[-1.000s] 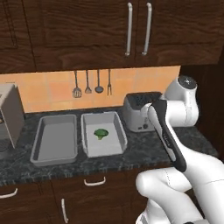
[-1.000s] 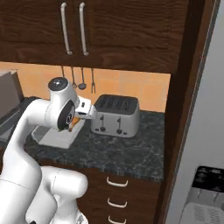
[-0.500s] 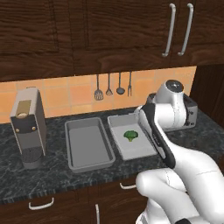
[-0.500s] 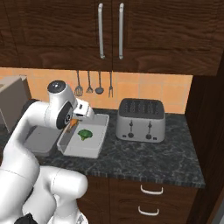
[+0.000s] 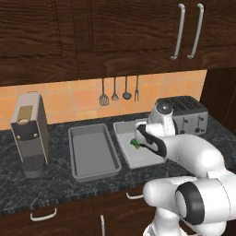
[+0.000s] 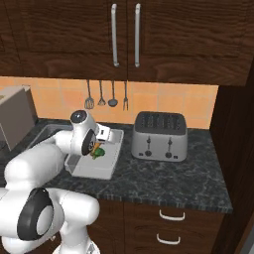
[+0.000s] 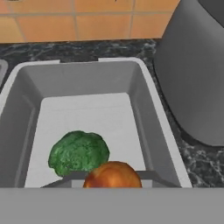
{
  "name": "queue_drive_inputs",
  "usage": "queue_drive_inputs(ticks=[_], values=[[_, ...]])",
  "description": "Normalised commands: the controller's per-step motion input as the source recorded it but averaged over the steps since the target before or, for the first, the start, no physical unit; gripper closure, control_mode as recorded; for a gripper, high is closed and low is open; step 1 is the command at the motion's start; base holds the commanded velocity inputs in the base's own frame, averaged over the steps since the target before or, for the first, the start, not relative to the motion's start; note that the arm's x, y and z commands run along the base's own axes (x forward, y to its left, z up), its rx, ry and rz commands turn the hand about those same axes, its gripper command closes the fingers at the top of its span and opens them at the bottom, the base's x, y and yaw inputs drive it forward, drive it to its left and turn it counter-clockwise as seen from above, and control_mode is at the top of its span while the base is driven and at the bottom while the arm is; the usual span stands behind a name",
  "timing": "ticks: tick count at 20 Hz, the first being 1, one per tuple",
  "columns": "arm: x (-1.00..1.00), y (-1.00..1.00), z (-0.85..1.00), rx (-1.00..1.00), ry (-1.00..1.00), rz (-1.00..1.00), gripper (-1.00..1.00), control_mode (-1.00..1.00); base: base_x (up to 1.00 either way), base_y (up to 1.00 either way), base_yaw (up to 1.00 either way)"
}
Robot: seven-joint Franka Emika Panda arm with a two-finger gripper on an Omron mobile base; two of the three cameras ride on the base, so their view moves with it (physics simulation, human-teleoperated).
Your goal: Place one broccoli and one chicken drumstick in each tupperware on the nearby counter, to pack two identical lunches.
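Now, gripper (image 6: 93, 148) clenched on a drumstick (image 7: 112, 175) — held over the right tupperware (image 5: 120, 134), toaster (image 6: 159, 134) just right of that tray, broccoli (image 7: 78, 152) lying in it, second tupperware (image 5: 92, 152) just left, both on the counter (image 6: 163, 173) — coffee machine (image 5: 30, 132) further left.

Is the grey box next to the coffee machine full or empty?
Empty. The shallow grey left tray shows only its bare floor, while the right tray holds green broccoli.
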Motion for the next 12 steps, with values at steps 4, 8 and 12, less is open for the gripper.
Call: queue_drive_inputs(ticks=[4, 8, 12], values=[[0.53, 0.00, -0.17, -0.01, 0.02, 0.00, -1.00, -1.00, 0.00, 0.00, 0.00], [0.01, 0.00, 0.22, 0.03, 0.13, 0.00, -1.00, -1.00, 0.00, 0.00, 0.00], [-0.44, 0.00, 0.57, 0.09, 0.21, 0.00, -1.00, -1.00, 0.00, 0.00, 0.00]])
